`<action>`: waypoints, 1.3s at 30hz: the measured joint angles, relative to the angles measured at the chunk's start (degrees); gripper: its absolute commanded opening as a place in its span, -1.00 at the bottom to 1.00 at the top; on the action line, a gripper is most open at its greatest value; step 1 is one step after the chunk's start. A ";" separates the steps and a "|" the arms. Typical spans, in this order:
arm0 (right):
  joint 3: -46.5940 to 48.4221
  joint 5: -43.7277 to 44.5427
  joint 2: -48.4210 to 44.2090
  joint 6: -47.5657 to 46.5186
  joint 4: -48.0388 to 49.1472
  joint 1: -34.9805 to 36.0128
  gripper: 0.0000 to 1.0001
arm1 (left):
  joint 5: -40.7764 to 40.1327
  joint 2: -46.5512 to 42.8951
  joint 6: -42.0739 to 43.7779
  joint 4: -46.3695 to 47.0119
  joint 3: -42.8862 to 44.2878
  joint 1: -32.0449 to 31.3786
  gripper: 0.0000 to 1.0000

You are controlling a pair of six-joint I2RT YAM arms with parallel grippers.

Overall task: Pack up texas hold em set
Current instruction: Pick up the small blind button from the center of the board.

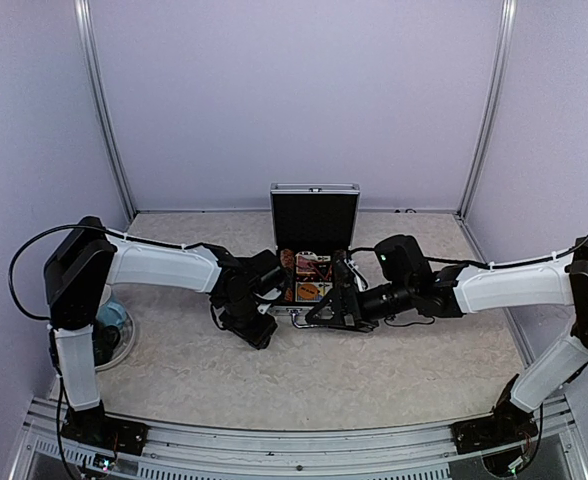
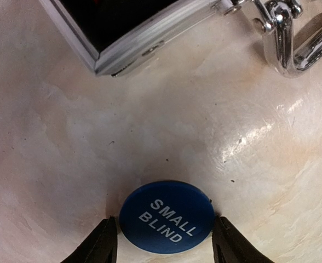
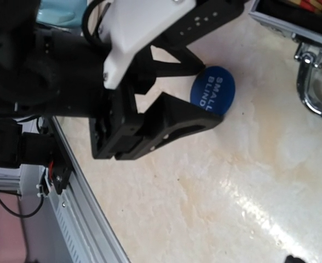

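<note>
1. Top view: case (image 1: 314,215) open at centre, ready for packing; right pincer (image 1: 332,305) wide before it.
2. Left wrist: left pincer (image 2: 166,241) half-closed astride the button (image 2: 167,216), bottom centre; whether it grips, I cannot tell.
3. Right wrist: button flat on table (image 3: 232,181), upper centre, outside case.

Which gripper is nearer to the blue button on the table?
The left gripper: its fingers stand either side of the blue button; the right gripper is apart, in front of the case.
</note>
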 measured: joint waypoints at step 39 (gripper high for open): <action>-0.87 0.07 -0.92 0.20 0.24 0.00 0.92 | -0.48 -2.19 -0.66 -1.40 3.80 -2.43 -0.10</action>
